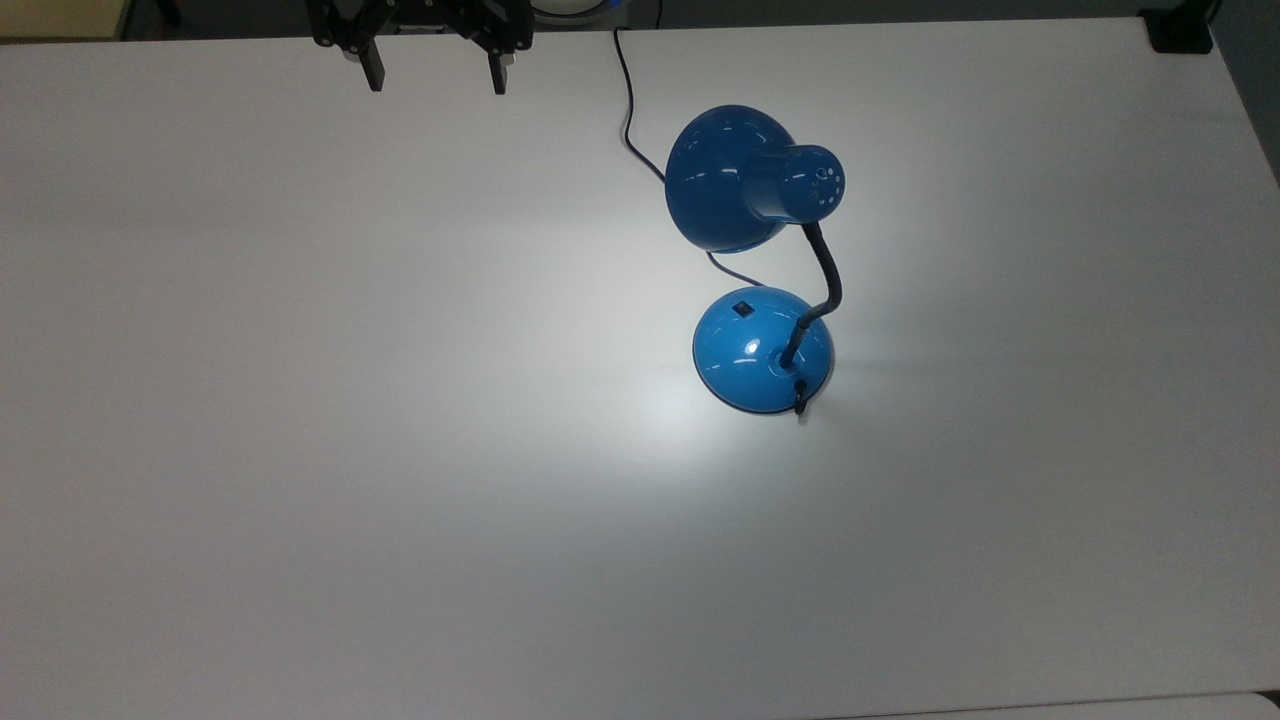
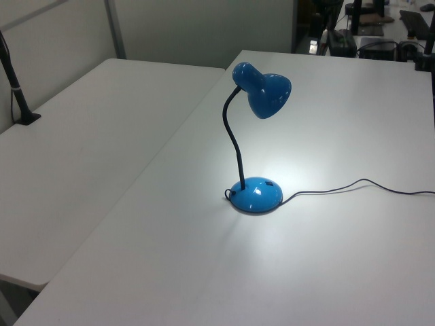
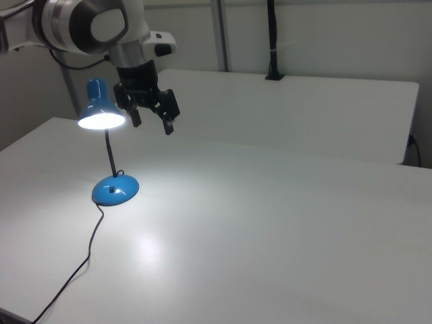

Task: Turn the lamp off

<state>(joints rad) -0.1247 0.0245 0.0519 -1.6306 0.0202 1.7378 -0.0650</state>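
You see the glossy blue metal desk lamp [image 1: 762, 350] upright and lit, its dome shade [image 3: 101, 120] glowing; it stands well apart from the gripper [image 1: 436, 72], toward the top view's right.

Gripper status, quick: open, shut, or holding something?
Gripper: open, fingers spread, holding nothing, up in the air away from the lit lamp.

A lab or office room: plain white tables [image 2: 102, 122], partition walls [image 3: 324, 34], clamped black pole [image 3: 272, 40].
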